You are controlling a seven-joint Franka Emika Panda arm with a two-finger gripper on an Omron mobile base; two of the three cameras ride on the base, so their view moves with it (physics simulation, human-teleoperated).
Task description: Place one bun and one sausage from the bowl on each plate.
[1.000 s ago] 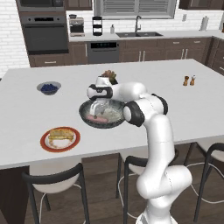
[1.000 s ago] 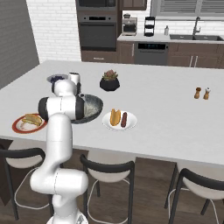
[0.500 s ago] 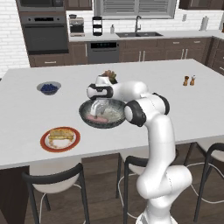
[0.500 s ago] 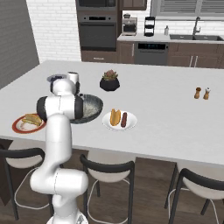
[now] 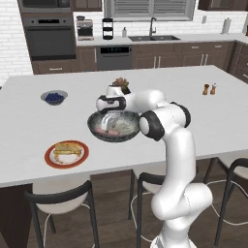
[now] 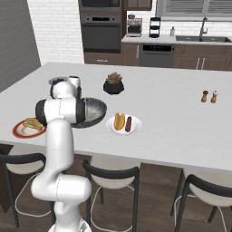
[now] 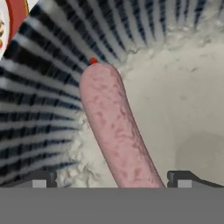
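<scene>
Sausage-picking is the step in hand: the two-finger gripper [image 7: 111, 177] hangs low inside the large, wide, shallow round bowl [image 5: 97, 125], dark grey and ribbed outside and pale speckled within, which sits on the white island counter [image 5: 203, 116] toward its near edge. In the hand view a pink, mottled sausage [image 7: 116, 129] lies on the bowl's pale floor against the ribbed wall, its near end running down between the two dark fingertips [image 7: 183, 178], whose jaws stand released and wide apart, holding nothing. To the bowl's right, near the same edge, a white round plate [image 6: 136, 128] already carries a bun and a brown sausage; to its left, the red-rimmed round plate [image 5: 50, 160] carries a bun but, as far as I can tell, no sausage, so this one likely belongs there. Next, I judge, the hand should settle so the fingers straddle the sausage squarely, close across its width, and lift clear of the bowl's rim before swinging toward the red-rimmed plate; its roundness could let it roll or slip.
</scene>
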